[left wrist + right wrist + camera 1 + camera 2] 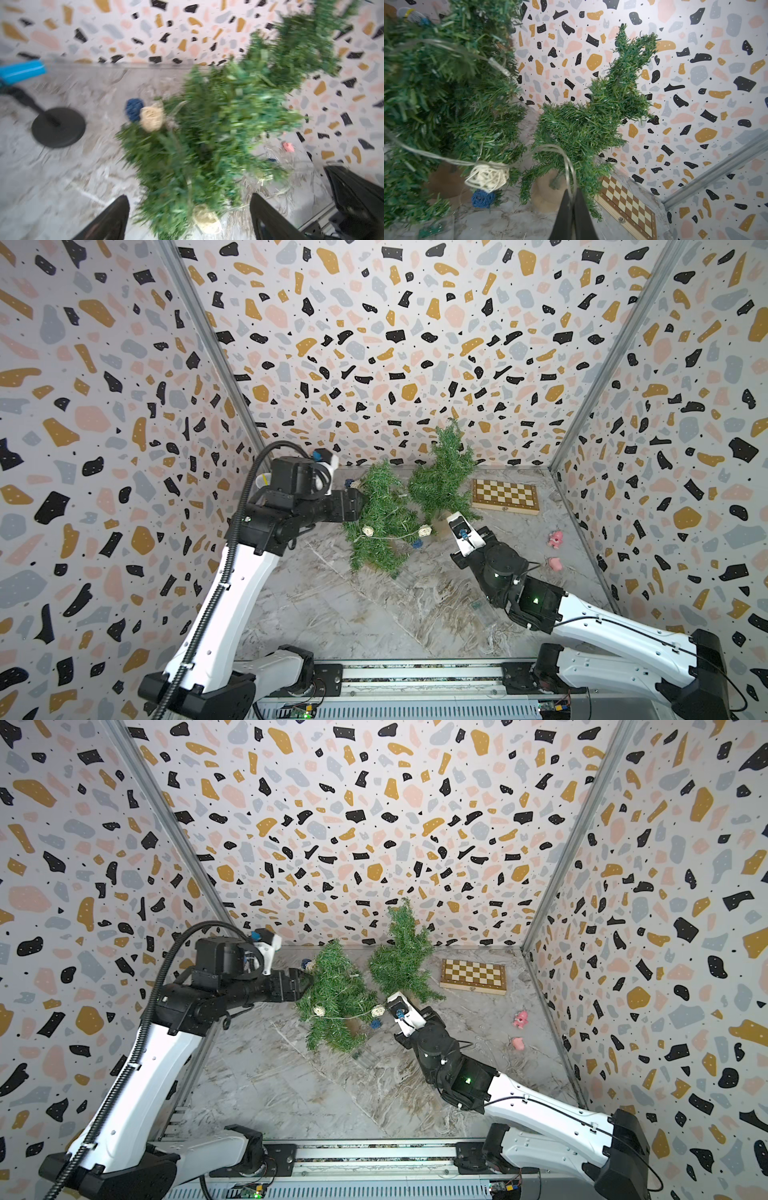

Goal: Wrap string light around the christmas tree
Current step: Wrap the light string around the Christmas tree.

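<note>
A green christmas tree (380, 518) stands left of the middle in both top views. The string light crosses its lower branches as a clear wire with cream wicker balls (367, 530) and a blue ball (417, 544). My left gripper (189, 196) is at the tree's left side (305, 986), open wide, with branch tips and a cream ball (205, 218) between its fingers, untouched. My right gripper (572, 190) is shut on the string's clear wire (566, 160), which loops up from its tips toward a cream ball (488, 176). The left wrist view is blurred.
A second, bare green tree (444, 472) stands just behind, close to the back wall. A wooden chessboard (505, 495) lies at the back right. Two pink toys (555, 538) sit by the right wall. A black round stand base (58, 126) is at the far left.
</note>
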